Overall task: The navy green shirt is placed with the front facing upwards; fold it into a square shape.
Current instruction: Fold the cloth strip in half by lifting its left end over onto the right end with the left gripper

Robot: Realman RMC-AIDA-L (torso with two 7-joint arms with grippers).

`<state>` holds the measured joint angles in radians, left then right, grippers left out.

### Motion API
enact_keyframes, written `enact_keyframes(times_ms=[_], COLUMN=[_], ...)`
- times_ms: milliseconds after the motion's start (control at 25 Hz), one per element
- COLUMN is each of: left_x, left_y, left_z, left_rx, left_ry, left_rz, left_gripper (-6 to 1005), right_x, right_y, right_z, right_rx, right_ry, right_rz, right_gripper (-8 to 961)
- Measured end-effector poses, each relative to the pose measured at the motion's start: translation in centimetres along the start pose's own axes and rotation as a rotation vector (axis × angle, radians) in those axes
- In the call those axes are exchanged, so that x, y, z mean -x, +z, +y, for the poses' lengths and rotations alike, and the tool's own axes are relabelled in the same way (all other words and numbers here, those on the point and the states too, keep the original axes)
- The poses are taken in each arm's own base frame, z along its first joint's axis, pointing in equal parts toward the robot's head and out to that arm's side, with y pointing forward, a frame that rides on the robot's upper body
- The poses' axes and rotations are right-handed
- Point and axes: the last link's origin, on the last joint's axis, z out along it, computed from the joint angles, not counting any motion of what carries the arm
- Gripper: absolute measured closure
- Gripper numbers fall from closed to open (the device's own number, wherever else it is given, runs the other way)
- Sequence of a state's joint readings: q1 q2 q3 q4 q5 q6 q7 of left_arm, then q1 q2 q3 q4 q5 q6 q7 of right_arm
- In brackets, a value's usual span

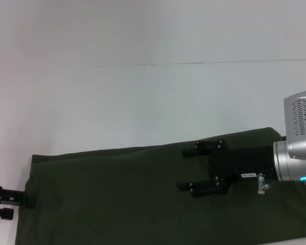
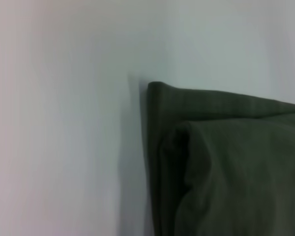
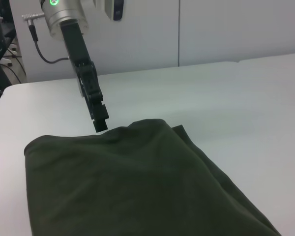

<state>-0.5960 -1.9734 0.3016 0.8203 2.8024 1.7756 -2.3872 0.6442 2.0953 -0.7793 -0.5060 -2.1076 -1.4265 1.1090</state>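
Folded into a long band, plain side up, the navy green shirt (image 1: 143,196) lies across the white bench (image 1: 143,102) from 8 toward 3 o'clock in the head view. Right gripper (image 1: 186,169) hovers over the band's right half, jaws apart, nothing held. Left gripper (image 1: 13,204) sits at the band's left end near 8 o'clock; cannot tell how its jaws stand. Probably next: pinch both layers at one short end, lift low, carry across, align edges squarely.
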Motion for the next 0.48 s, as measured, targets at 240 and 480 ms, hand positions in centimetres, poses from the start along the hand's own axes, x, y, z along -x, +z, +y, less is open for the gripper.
enact_keyframes(times_ms=[240, 480], left_x=[0.07, 0.01], left_y=[0.35, 0.42], left_z=[-0.08, -0.06], left_rx=[-0.008, -0.008], left_ry=[0.003, 0.006], left_rz=[-0.004, -0.002], left_gripper=[119, 120], right_x=[-0.04, -0.05], right_y=[0.01, 0.01], right_z=[-0.02, -0.02], right_rx=[-0.002, -0.002], right_ry=[0.001, 0.001], right_rz=[0.001, 0.001], right_gripper=[100, 100])
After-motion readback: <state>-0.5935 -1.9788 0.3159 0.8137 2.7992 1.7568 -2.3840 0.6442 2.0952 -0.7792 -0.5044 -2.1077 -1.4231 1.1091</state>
